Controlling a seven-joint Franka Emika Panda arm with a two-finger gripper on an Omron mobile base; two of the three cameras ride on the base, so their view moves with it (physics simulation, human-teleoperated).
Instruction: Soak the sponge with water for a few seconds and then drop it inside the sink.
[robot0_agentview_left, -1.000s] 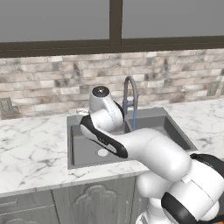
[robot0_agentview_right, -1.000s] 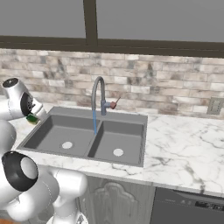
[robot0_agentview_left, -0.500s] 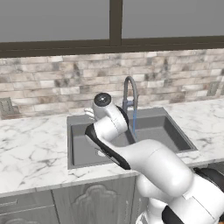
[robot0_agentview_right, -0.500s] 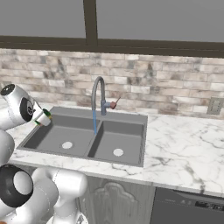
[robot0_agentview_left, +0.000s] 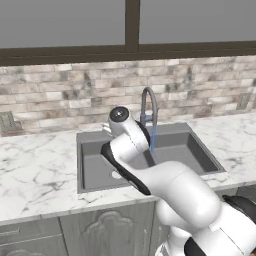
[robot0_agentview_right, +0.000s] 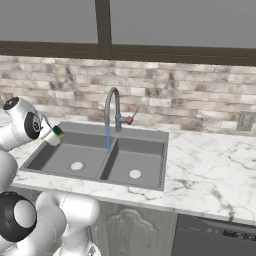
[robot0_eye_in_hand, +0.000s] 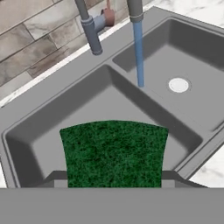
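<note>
- A white marble counter (robot0_agentview_left: 35, 165) runs along a brick wall beneath a dark-framed window.
- At the left of the scene, the white robot arm (robot0_agentview_left: 165, 185) reaches forward over the left basin of the sink (robot0_agentview_right: 150, 136).
- The gripper (robot0_eye_in_hand: 114, 181) is closed on the sponge (robot0_eye_in_hand: 114, 153), its two dark fingertips pressing the sponge's opposite sides; the dark green face points toward the hand camera.
- In the right base view, the sponge (robot0_agentview_right: 57, 132) shows as a small green and yellow tip at the end of the hand, held in the air above the left basin, near its left rim.
- Toward the middle, a curved grey faucet (robot0_agentview_right: 112, 107) rises from the far edge of the sink, over the divider between the two basins.
- The water (robot0_eye_in_hand: 138, 52) falls from the spout as a thin blue stream, to the right of the sponge and apart from it.
- On the right, the second basin holds a round pale drain (robot0_agentview_right: 135, 174).
</note>
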